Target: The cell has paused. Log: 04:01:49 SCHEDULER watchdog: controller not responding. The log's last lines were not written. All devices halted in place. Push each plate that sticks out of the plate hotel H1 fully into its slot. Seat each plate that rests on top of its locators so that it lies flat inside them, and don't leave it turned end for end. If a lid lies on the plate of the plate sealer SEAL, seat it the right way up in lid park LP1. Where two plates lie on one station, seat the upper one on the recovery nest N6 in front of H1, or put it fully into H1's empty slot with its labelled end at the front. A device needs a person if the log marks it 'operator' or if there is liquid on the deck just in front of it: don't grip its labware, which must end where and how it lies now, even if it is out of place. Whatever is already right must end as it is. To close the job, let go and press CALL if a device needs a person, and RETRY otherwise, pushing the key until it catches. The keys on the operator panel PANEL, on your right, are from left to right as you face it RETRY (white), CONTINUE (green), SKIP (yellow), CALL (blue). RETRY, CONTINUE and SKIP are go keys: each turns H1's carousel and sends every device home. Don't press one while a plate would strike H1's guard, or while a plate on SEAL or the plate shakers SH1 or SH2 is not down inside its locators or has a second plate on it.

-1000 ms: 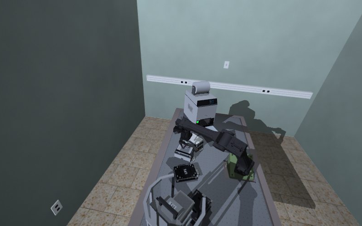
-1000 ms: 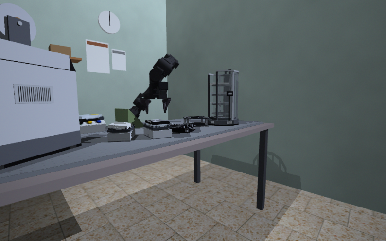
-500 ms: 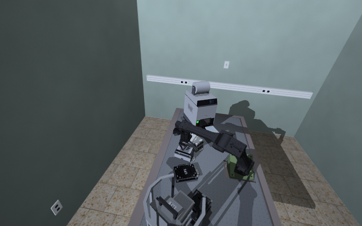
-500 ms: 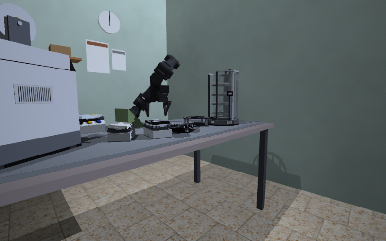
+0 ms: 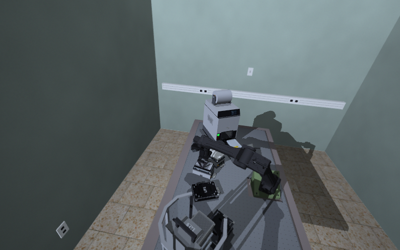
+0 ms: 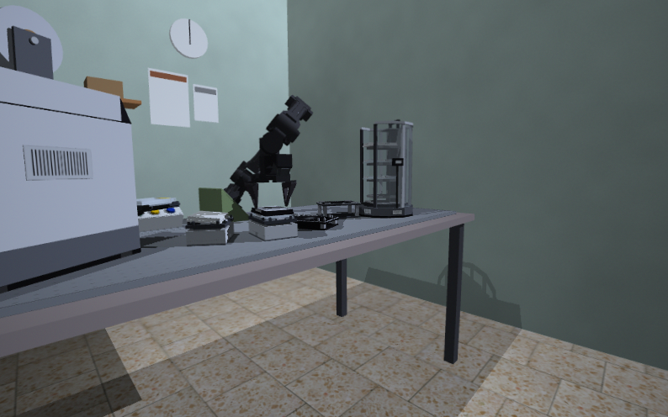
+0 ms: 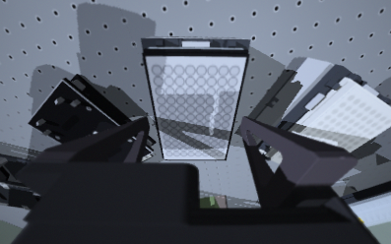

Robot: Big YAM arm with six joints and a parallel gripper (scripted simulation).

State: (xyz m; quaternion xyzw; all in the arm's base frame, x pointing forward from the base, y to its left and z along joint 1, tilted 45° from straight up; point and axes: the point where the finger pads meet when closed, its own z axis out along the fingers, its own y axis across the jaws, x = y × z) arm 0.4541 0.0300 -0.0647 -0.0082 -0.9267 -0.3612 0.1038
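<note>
My gripper [image 7: 195,121] is open and empty. It hangs a short way above a clear well plate [image 7: 195,105] that lies on a shaker, with its white label end [image 7: 195,44] pointing away from me. In the side view the gripper [image 6: 272,195] stands just over this plate [image 6: 273,211]. From above, the gripper [image 5: 204,163] covers only the far part of the shaker. A second shaker with a white plate [image 7: 345,110] stands to the right; I cannot tell if that plate is seated. The black lid park LP1 [image 7: 72,110] lies to the left.
The sealer SEAL [image 5: 221,119] stands at the far end with a white piece on its stage [image 5: 234,142]. Plate hotel H1 [image 6: 386,168] and the nest N6 [image 6: 336,207] are at the other end. The operator panel [image 6: 160,210] is behind the shakers.
</note>
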